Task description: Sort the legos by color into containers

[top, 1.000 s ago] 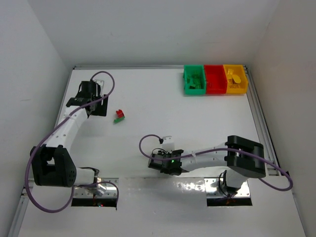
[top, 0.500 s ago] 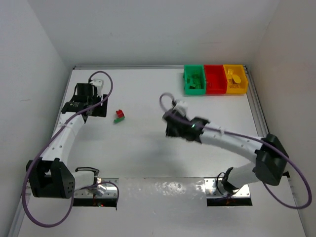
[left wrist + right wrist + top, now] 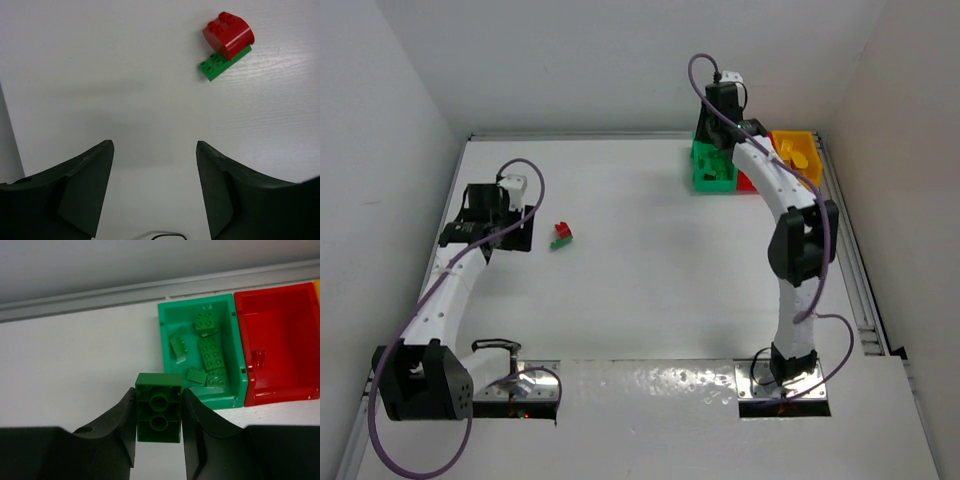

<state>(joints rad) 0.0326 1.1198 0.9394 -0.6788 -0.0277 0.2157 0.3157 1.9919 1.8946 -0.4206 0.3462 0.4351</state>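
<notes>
My right gripper [image 3: 158, 399] is shut on a green lego [image 3: 159, 412], underside toward the camera, held high just short and left of the green container [image 3: 220, 401]. Several green legos [image 3: 212, 352] lie inside that container. In the top view the right gripper [image 3: 715, 128] hangs over the green container [image 3: 712, 182]. The red container [image 3: 280, 340] holds a small red piece [image 3: 258, 360]. A red lego [image 3: 229, 34] rests on a flat green lego [image 3: 222, 64] on the table. My left gripper [image 3: 153, 147] stands open and empty, short of that pair [image 3: 561, 236].
The yellow container [image 3: 800, 180] with yellow legos [image 3: 798, 155] stands right of the red container [image 3: 756, 165], all in a row at the back right. A metal rail [image 3: 150, 290] and white walls bound the table.
The right arm swung from the front middle of the table up and back to the green container, carrying the green lego. The left gripper drifted slightly nearer and its jaws narrowed a little.
</notes>
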